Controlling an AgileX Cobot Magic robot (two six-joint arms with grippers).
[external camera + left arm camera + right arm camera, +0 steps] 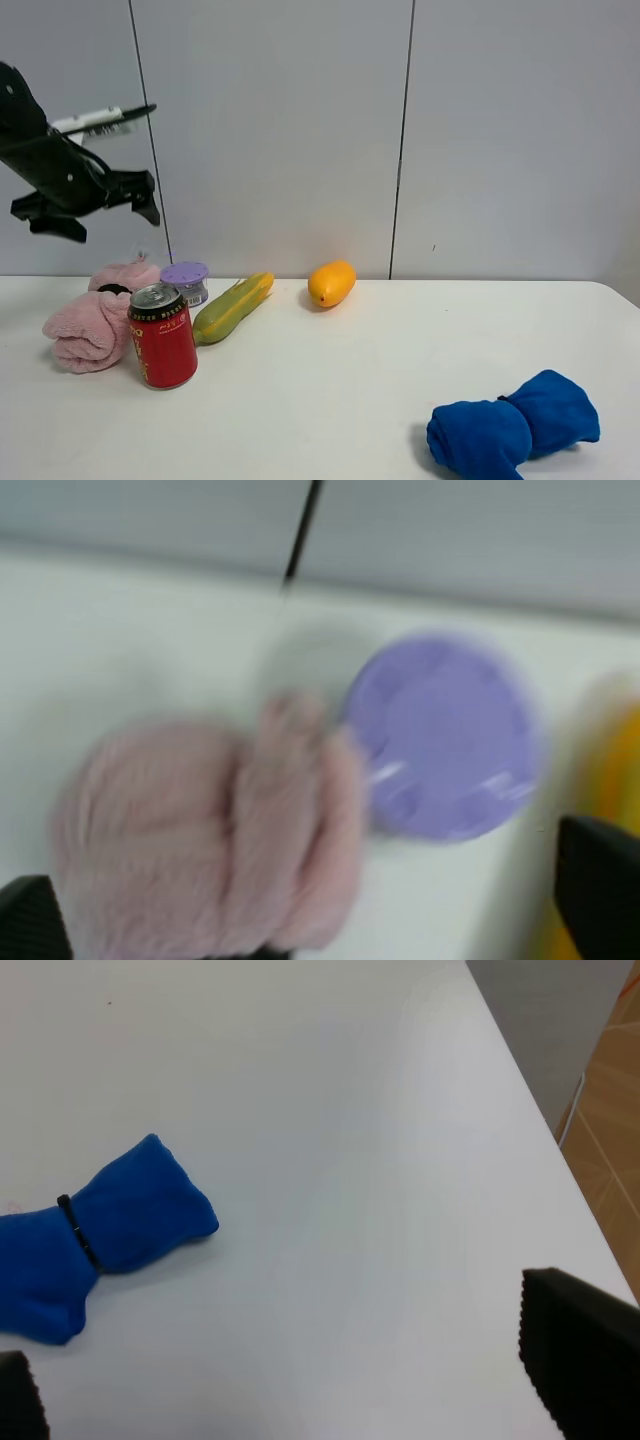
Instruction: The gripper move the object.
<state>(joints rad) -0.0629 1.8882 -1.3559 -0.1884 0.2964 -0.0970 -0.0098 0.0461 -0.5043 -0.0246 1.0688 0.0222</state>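
Observation:
The pink rolled towel [90,325] lies at the left of the white table, with its black band [115,290] near its far end. My left gripper [100,212] hangs high above it, open and empty. In the blurred left wrist view the pink towel [200,830] lies below between the spread fingertips [600,880]. My right gripper [300,1380] is open and empty above the table's right part and does not show in the exterior view.
A red can [162,337] stands right beside the towel. A purple-lidded jar [186,278], a green-yellow corn cob [233,305] and an orange mango [331,282] lie behind. A blue rolled towel [510,425] lies at the front right, also in the right wrist view [90,1230].

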